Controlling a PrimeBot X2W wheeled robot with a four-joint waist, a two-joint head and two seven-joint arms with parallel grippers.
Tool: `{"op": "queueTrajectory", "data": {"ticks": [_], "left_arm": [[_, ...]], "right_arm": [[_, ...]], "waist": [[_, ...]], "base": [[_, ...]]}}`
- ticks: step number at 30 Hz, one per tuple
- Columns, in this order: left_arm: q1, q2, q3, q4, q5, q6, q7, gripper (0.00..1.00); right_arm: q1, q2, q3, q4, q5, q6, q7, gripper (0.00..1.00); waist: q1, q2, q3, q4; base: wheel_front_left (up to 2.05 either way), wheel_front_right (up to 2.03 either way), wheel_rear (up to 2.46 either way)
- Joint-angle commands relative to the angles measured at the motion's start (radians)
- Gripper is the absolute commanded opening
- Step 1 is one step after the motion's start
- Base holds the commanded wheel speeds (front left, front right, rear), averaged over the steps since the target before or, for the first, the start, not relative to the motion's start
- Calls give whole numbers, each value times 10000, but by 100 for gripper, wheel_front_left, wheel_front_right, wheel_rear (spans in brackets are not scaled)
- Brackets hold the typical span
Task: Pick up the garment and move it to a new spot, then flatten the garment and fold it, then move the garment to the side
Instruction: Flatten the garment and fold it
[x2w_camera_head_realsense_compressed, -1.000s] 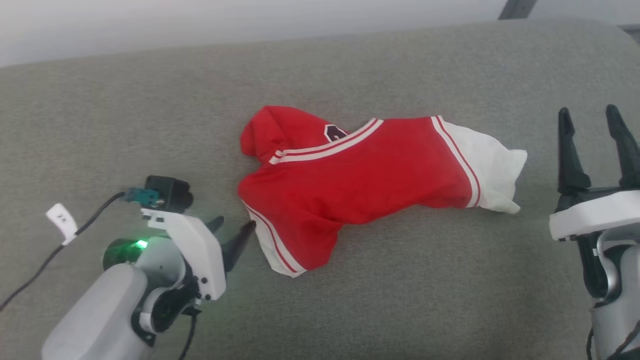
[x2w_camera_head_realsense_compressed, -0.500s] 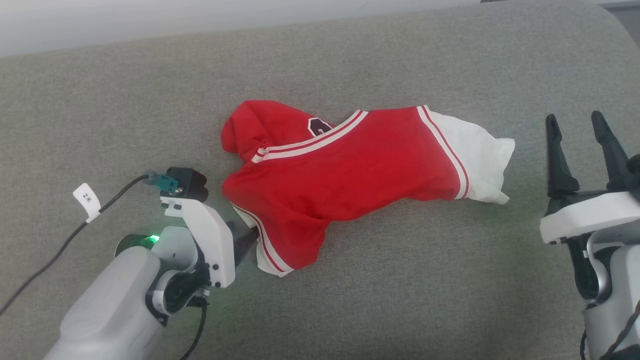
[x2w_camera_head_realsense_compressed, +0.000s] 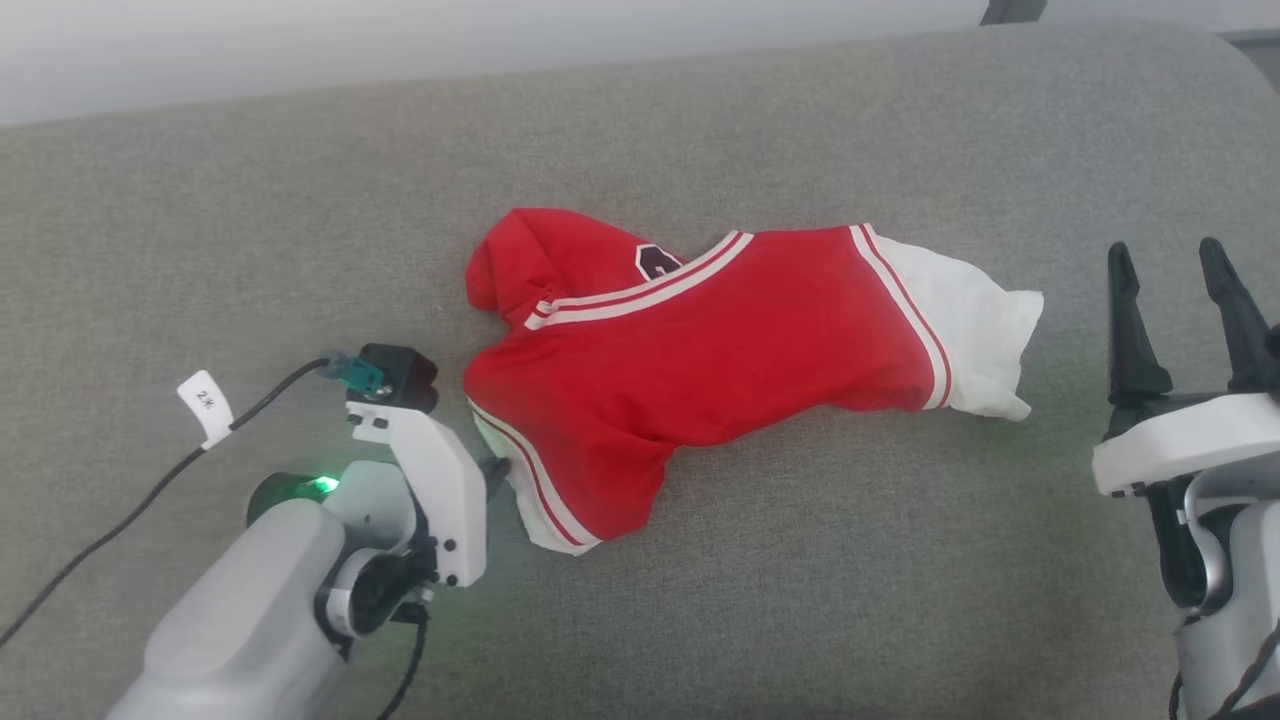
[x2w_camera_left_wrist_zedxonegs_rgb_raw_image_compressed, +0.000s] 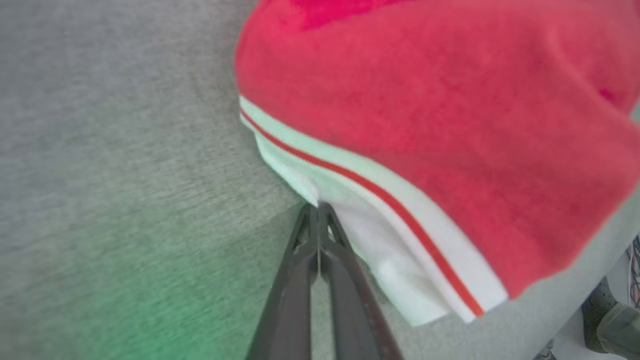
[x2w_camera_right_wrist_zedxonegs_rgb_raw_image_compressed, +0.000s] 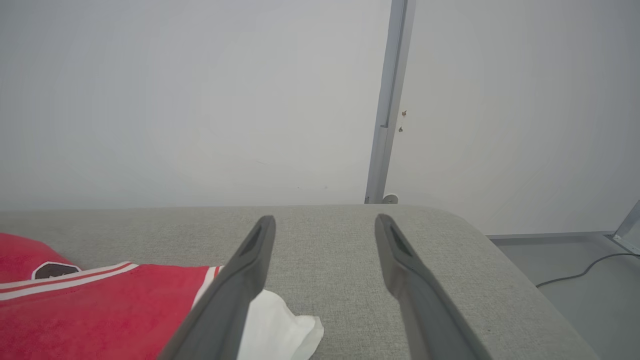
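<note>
The garment (x2w_camera_head_realsense_compressed: 720, 350), a red jersey with white sleeves and striped trim, lies crumpled across the middle of the grey padded surface (x2w_camera_head_realsense_compressed: 300, 200). My left gripper (x2w_camera_head_realsense_compressed: 497, 468) is at its near left end. In the left wrist view the two dark fingers are pressed together, and my left gripper (x2w_camera_left_wrist_zedxonegs_rgb_raw_image_compressed: 318, 207) pinches the edge of the white sleeve (x2w_camera_left_wrist_zedxonegs_rgb_raw_image_compressed: 350, 220) below the red body of the garment (x2w_camera_left_wrist_zedxonegs_rgb_raw_image_compressed: 450, 125). My right gripper (x2w_camera_head_realsense_compressed: 1165, 260) stands open to the right of the garment, apart from it. The right wrist view has the open right gripper (x2w_camera_right_wrist_zedxonegs_rgb_raw_image_compressed: 325, 220) above the surface, with the garment (x2w_camera_right_wrist_zedxonegs_rgb_raw_image_compressed: 100, 310) at the lower left.
A black cable with a white tag (x2w_camera_head_realsense_compressed: 203, 405) trails from my left wrist over the surface. The surface's rounded far right corner (x2w_camera_right_wrist_zedxonegs_rgb_raw_image_compressed: 450, 220) drops to a grey floor with a cable (x2w_camera_right_wrist_zedxonegs_rgb_raw_image_compressed: 575, 275). A pale wall and a grey post (x2w_camera_right_wrist_zedxonegs_rgb_raw_image_compressed: 390, 100) stand behind. A dark shoe (x2w_camera_left_wrist_zedxonegs_rgb_raw_image_compressed: 607, 320) is on the floor.
My left gripper moved forward to the white sleeve and shut on its edge. The right gripper stayed open. The head camera shifted slightly.
</note>
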Motion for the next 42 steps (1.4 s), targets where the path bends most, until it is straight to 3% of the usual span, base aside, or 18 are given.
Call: {"op": "queueTrajectory", "data": {"ticks": [1,13,29,33,42], "left_arm": [[213,231,-48,-27,195,200,49,0],[629,1233,128,-1561,537,1101,309,0],[2115,3674,1618,-2401,100,2213,288,0],[2548,3894,2011,-2277,-253,2218,113,0],[2594,3687,2250,-2122,-538,1841,-404,0]], "right_arm": [[108,43,-27,20,-104,1,6,100],[384,59,-59,-14,-187,1,160,100],[695,75,-184,-273,-233,1,380,100],[681,105,-167,-302,-235,1,382,100],[552,102,-147,-183,-208,1,344,100]], "waist": [[0,0,-110,54],[0,0,-544,179],[0,0,-819,476],[0,0,-774,531],[0,0,-724,613]], "base": [[0,0,0],[0,0,0],[0,0,0],[0,0,0],[0,0,0]]}}
